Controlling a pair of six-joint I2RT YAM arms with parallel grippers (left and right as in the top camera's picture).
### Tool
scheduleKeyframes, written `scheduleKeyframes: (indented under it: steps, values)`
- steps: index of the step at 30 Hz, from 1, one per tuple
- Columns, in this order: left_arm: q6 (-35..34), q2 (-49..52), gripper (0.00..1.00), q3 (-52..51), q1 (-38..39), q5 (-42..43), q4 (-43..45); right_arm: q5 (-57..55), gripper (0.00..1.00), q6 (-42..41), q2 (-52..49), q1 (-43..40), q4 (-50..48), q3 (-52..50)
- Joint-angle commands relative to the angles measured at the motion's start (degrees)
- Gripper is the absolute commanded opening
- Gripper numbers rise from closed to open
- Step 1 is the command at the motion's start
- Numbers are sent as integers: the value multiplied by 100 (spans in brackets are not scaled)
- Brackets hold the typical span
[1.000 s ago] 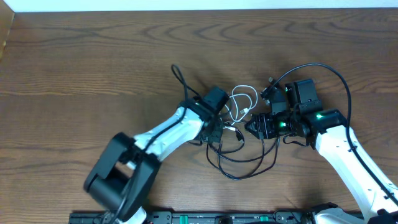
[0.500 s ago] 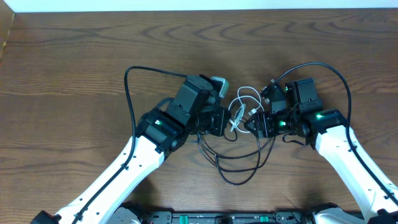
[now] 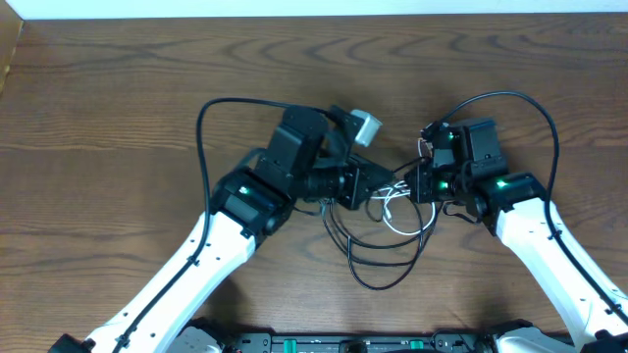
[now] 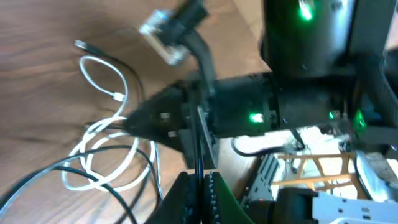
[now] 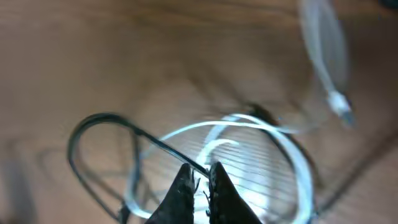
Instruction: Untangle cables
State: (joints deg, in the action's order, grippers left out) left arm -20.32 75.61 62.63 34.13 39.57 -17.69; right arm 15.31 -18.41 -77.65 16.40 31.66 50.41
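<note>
You have two white robot arms with black joints at one brown wooden worktop [image 3: 98, 78]: the left arm [image 3: 211, 235] and the right arm [image 3: 535, 226]. Each ends in one black claw, so two in all, the left claw [image 3: 373, 186] and the right claw [image 3: 410, 184]. You also have two slender cables, one thin black cable [image 3: 378, 286] and one thin white cable [image 5: 297, 158], plus two thicker black cords arching off the arms, the left cord [image 3: 201, 137] and the right cord [image 3: 554, 147].

Dark brown worktop [image 3: 118, 98], and bold wavy wood grain runs right across it. The black cable [image 3: 378, 285] is plain and glossy, the white cable [image 4: 102, 60] bright against the brown. Left arm [image 3: 196, 265] and right arm [image 3: 549, 245] show white shells, black joints and green lights glowing. Left tool [image 4: 200, 186] and right tool [image 5: 200, 180] are matte black.
</note>
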Motion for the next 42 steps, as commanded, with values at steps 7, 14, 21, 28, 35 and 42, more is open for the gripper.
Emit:
scheduleKeyframes:
  steps: [7, 14, 21, 28, 35, 42]
  values:
    - [264, -295, 8, 114, -1174, -428, -756, -2258, 1, -1392, -28, -24, 925, 15]
    - [267, -179, 9, -7, -1220, -1615, -1867, -1421, 11, -774, -26, -24, 509, 15]
    - [267, 374, 33, -173, -1220, -1628, -2048, -374, 47, 444, 358, -24, -391, 518]
    - [267, 1012, 41, -177, -1220, -1626, -2109, -306, 56, 367, 647, -22, 407, 664]
    - [262, 1578, 45, -177, -1185, -1563, -2098, -269, 58, 118, -26, -17, 1401, 151]
    - [264, 1687, 46, -177, -927, -1567, -2081, 494, 66, 1864, -680, -17, 1401, -17]
